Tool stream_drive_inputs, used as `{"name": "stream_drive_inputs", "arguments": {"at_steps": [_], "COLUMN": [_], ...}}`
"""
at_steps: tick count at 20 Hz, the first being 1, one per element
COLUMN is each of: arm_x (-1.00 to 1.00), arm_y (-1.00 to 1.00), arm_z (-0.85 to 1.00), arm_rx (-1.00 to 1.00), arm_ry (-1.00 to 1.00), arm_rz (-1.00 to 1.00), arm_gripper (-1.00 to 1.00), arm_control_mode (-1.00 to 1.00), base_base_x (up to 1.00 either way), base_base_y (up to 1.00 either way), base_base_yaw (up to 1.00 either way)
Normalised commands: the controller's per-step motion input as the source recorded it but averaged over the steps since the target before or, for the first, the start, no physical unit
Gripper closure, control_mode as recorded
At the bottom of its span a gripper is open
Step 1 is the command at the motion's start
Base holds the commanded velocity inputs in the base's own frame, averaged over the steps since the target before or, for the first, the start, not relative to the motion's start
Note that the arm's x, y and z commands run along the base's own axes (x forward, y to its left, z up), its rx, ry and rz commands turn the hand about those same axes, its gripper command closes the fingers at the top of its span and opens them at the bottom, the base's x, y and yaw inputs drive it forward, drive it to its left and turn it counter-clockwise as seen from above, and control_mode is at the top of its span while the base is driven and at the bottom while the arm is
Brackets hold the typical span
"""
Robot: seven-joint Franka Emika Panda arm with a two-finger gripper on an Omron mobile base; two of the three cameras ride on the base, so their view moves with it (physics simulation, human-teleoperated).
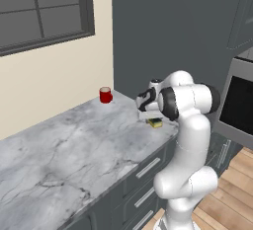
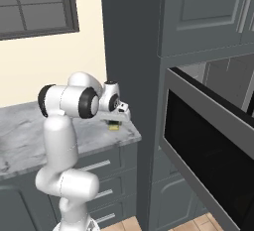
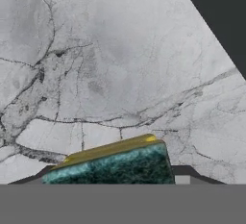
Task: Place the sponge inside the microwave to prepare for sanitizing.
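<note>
arm: white panda arm (image 1: 188,145) stands nearest the base cameras, bent forward over the counter edge.
counter: grey-veined marble counter (image 1: 64,150) runs under a window, with grey drawers below.
microwave: microwave (image 2: 208,150) sits built into the tall cabinet to the right, its black glass door swung open.
gripper: gripper (image 1: 153,119) points down at the counter's near right corner, directly over the sponge; cannot tell how wide the jaws stand or whether they grip it.
mug: small red mug (image 1: 105,95) stands by the wall, well apart from the sponge.
sponge: sponge (image 3: 113,165) lies flat on the marble, green layer up, yellow below.
</note>
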Motion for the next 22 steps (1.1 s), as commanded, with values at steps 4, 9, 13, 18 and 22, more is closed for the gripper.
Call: {"name": "stream_drive_inputs", "arguments": {"at_steps": [4, 9, 13, 18, 22], "arm_x": [-0.28, -0.40, -0.44, -0.51, -0.51], "arm_y": [0.00, 0.00, 0.00, 0.02, 0.03], "arm_z": [0.15, 0.28, 0.39, 0.42, 0.39], "arm_rx": [0.10, 0.11, 0.03, 0.00, 0.00], "arm_ry": [-0.03, -0.06, -0.07, -0.13, -0.08], "arm_rz": [0.00, 0.00, 0.00, 0.00, 0.00], "arm_gripper": [1.00, 1.00, 1.00, 1.00, 1.00], "arm_control_mode": [-1.00, -1.00, -1.00, -1.00, -1.00], "base_base_x": [0.00, 0.00, 0.00, 0.00, 0.00], "base_base_y": [0.00, 0.00, 0.00, 0.00, 0.00], "base_base_yaw": [0.00, 0.00, 0.00, 0.00, 0.00]}}
